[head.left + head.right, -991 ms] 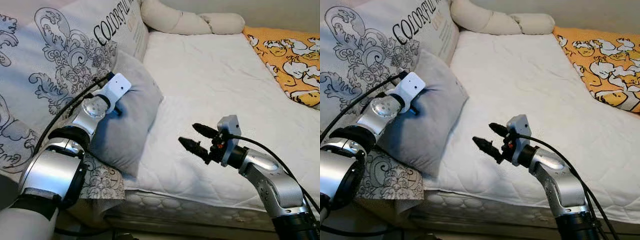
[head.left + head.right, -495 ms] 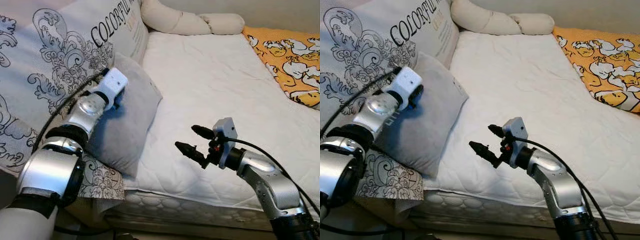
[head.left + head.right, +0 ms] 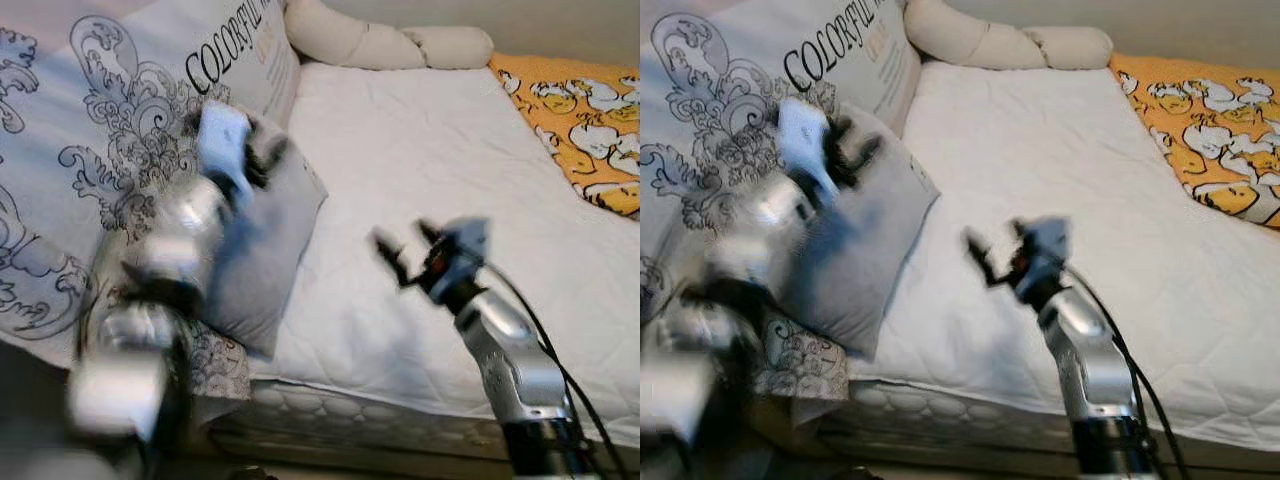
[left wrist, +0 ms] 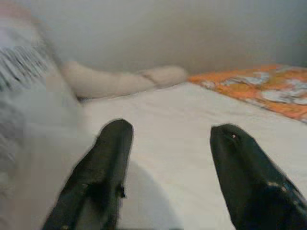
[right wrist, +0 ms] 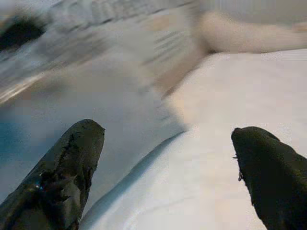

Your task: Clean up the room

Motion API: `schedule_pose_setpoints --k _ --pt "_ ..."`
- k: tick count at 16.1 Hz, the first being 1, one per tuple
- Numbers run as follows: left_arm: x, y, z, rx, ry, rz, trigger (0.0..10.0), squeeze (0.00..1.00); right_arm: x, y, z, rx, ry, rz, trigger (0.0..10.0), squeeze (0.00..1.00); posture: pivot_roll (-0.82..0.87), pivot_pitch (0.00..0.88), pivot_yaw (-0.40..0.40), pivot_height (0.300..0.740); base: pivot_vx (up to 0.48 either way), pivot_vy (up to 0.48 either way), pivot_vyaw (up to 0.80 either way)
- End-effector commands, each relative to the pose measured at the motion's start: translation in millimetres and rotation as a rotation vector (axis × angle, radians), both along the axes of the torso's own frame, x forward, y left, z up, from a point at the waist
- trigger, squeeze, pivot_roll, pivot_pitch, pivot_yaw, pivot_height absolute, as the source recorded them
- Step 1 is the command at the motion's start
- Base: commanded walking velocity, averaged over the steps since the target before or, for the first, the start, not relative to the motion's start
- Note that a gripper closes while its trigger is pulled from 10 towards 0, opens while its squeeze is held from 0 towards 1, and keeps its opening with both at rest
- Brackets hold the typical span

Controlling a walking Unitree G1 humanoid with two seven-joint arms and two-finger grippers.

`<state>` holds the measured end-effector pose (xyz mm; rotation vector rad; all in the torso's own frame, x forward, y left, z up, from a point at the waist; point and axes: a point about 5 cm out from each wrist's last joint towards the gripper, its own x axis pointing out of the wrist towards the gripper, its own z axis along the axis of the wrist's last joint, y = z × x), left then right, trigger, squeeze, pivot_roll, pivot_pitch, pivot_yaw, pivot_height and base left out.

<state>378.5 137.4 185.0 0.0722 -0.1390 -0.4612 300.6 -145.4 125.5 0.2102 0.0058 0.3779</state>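
Large patterned pillow (image 3: 90,170): pale, black scrollwork and lettering, propped at the bed's left edge.

Left claw (image 3: 262,160): blurred, raised above the grey cushion, fingers (image 4: 103,167) spread wide with nothing between them; its wrist view looks across the mattress toward the far bolster.

Grey cushion (image 3: 265,250): leaning against the patterned pillow, lower corner resting just short of the mattress edge.

Bed (image 3: 400,130): white quilted mattress cover, bare across the middle.

Cream bolster (image 3: 380,45): lying along the head of the bed, well apart from both claws.

Right claw (image 3: 400,250): blurred, held above the mattress near its front edge, pointing toward the grey cushion; fingers (image 5: 72,163) spread wide, holding nothing.

Orange printed blanket (image 3: 580,120): at the bed's far right, white cartoon figures on it.
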Motion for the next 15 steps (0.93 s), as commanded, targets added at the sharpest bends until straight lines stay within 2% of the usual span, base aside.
schedule_pose_setpoints --k 1,2,3,4,7,9,12,15 --pt "-5.8 -1.9 3.8 -0.011 -0.005 -0.007 10.0 1.00 0.0 -8.9 -1.9 0.033 0.006 -0.092 10.0 1.00 0.00 0.000 -0.028 0.740 0.000 0.000 0.00" --pt "-19.8 -2.0 -10.1 0.008 0.020 -0.005 10.0 1.00 -2.4 -10.6 -5.2 0.026 0.010 -0.151 10.0 1.00 0.00 0.000 -0.035 0.740 0.000 0.000 0.00" --pt "-31.2 0.5 -20.5 -0.007 0.047 0.016 10.0 1.00 -4.2 -10.5 -8.8 0.029 0.022 -0.183 10.0 1.00 0.01 0.000 -0.040 0.740 0.000 0.000 0.00" --pt "-38.3 2.8 -23.5 -0.021 0.059 0.036 10.0 1.00 -5.2 -9.3 -10.9 0.029 0.028 -0.198 10.0 1.00 0.01 0.000 -0.049 0.740 0.000 0.000 0.00" --pt "-59.5 4.5 -33.7 0.039 0.092 0.052 10.0 1.00 -12.0 -9.1 -18.3 0.090 0.068 -0.237 10.0 1.00 0.02 0.000 -0.059 0.740 0.000 0.000 0.00" --pt "-63.5 8.9 -35.3 0.053 0.102 0.071 10.0 1.00 -12.1 -9.0 -18.3 0.078 0.069 -0.230 10.0 1.00 0.02 0.000 -0.059 0.740 0.000 0.000 0.00" --pt "-71.9 22.8 -46.4 0.096 0.151 0.127 10.0 1.00 -9.8 -16.7 -19.6 0.074 0.089 -0.322 10.0 1.00 0.00 0.000 -0.051 0.740 0.000 0.000 0.00" --pt "-76.2 32.4 -47.7 0.109 0.168 0.179 10.0 1.00 -4.9 -16.3 -17.9 0.076 0.099 -0.317 10.0 1.00 0.02 0.000 -0.072 0.740 0.000 -0.303 0.00"
